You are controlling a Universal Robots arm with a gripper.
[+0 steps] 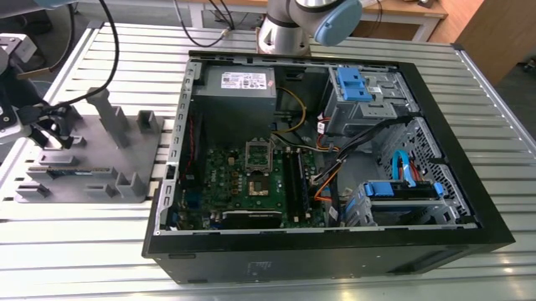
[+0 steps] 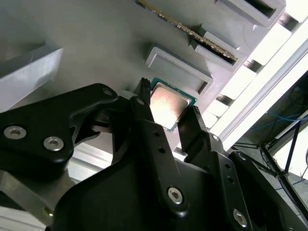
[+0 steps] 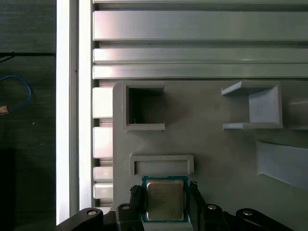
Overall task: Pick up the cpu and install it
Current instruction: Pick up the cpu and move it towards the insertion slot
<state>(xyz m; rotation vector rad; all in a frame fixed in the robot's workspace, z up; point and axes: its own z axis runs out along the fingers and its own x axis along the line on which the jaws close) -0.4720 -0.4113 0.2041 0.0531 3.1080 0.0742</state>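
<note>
Gripper: in both wrist views my black two-finger gripper [image 3: 165, 193] [image 2: 167, 111] is clamped on the small flat square cpu [image 3: 165, 202] [image 2: 165, 102], with one finger against each of two opposite edges.
Cpu: it has a silver-grey metal top and a thin green rim. It sits between the fingertips over the pale grey plastic tray [image 3: 216, 144], just beside a shallow rectangular raised frame [image 3: 161, 164] moulded on that tray.
Hard to tell: I cannot say whether the chip rests on the tray or hangs just clear of it.
Cut off: in the first wrist view the chip's near edge runs behind the gripper body. In the second wrist view the fingers cover its two side edges.
Exterior view, left: the same tray [image 1: 92, 169] lies on the slatted aluminium table [image 1: 75, 251]. Black cables [image 1: 110, 56] drop to a dark cluster at its far end that I cannot separate.
Exterior view, centre: an open black computer case [image 1: 335, 251] stands just beside the tray, with the green motherboard [image 1: 243, 188] flat inside it.
Exterior view, top centre: the grey arm with a blue cap [image 1: 335, 22] is cropped by the frame edge.
</note>
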